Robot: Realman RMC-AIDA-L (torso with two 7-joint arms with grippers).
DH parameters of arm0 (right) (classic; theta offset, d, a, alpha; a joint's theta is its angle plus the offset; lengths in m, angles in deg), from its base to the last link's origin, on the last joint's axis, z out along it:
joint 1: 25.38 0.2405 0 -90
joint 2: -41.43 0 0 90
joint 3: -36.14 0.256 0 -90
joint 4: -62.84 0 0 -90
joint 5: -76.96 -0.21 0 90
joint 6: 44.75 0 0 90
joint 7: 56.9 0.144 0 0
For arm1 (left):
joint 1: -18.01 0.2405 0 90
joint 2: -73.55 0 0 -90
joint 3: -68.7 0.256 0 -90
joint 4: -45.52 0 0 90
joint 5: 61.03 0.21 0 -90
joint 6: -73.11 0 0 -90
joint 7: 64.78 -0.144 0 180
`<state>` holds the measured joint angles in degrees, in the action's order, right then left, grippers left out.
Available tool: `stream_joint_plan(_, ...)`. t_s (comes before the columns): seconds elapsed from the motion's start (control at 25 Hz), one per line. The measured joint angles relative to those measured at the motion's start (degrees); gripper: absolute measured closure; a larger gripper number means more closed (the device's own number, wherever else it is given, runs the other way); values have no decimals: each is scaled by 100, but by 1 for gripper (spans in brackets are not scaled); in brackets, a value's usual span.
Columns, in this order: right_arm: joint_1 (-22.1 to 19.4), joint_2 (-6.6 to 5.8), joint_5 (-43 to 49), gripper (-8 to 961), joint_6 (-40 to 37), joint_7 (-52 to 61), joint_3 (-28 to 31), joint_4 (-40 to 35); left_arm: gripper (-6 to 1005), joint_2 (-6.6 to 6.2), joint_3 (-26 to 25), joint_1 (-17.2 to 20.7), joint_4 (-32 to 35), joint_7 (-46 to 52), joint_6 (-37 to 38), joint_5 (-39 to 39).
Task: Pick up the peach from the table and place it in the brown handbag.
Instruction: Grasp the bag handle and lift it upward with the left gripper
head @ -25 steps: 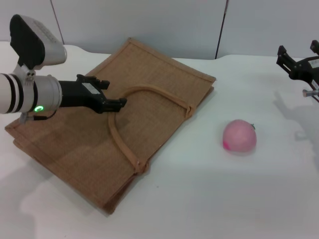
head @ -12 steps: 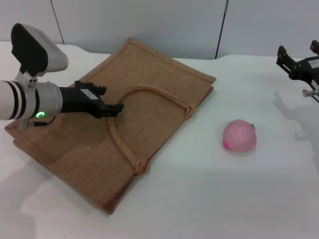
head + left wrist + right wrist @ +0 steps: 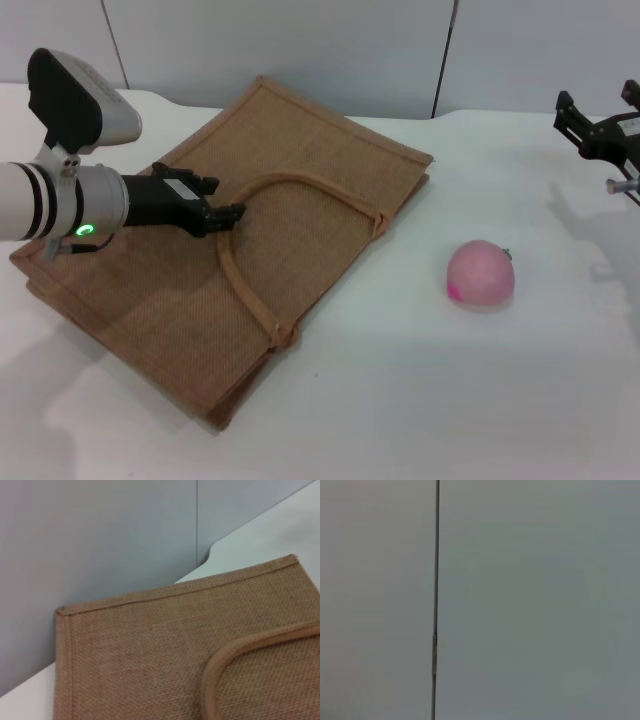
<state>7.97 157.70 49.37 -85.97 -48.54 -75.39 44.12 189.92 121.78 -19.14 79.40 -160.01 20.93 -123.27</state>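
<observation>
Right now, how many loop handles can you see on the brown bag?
1. A single handle arches across the upper face of the bag, which lies flat on the table, with the left hand at its curve. A second handle may be hidden underneath.

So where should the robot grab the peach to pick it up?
Probably around its round middle, coming straight down from above. The peach sits alone on the bare table, apart from the brown handbag, so both sides are free for fingers. The right tool hangs nearer to it; the left tool is over the handbag by its handle.
</observation>
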Motion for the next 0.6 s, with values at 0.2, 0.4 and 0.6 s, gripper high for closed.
stream_joint_plan(0.2, 5, 0, 0, 73, 0, 3, 0, 0, 434, 0, 0, -11, -60, 1, 99, -8)
stream_joint_plan(0.4, 5, 0, 0, 73, 0, 5, 0, 0, 437, 0, 0, -18, -61, -11, 115, -9)
stream_joint_plan(0.6, 5, 0, -9, 73, 0, 7, 0, -1, 453, 0, 0, -21, -61, -13, 146, -9)
